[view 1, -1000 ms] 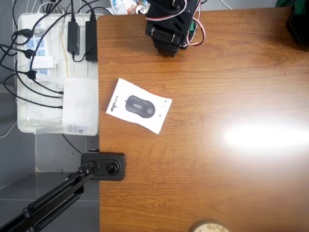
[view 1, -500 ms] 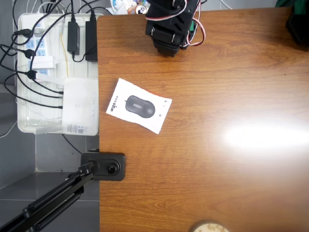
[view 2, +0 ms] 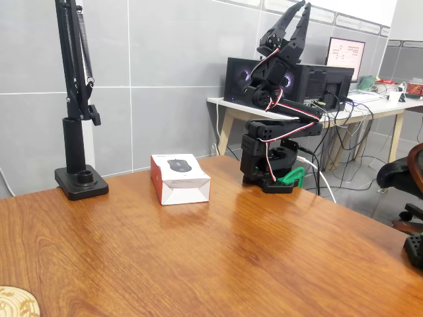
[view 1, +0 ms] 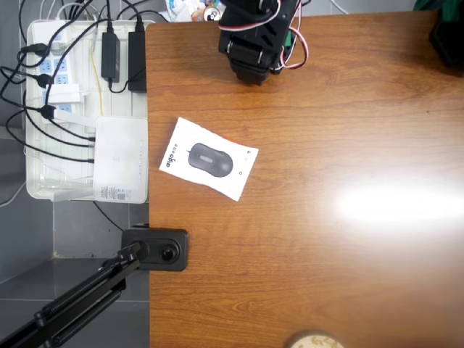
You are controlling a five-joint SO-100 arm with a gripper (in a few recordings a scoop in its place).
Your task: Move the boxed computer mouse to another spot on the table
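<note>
Overhead view, boxed computer mouse (view 1: 209, 158) lying flat, long axis diagonal (upper-left to lower-right) — claw (view 2: 296, 14) raised, parted, empty.

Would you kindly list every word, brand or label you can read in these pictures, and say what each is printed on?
"aigo": on the top of the mouse box, beside the mouse picture, in the overhead view.
Small marks beside that logo: too small to read.
Label on the white router at its lower edge: blurred, unreadable.
Sheet on the monitor behind the arm in the fixed view: text too small to read.
</note>
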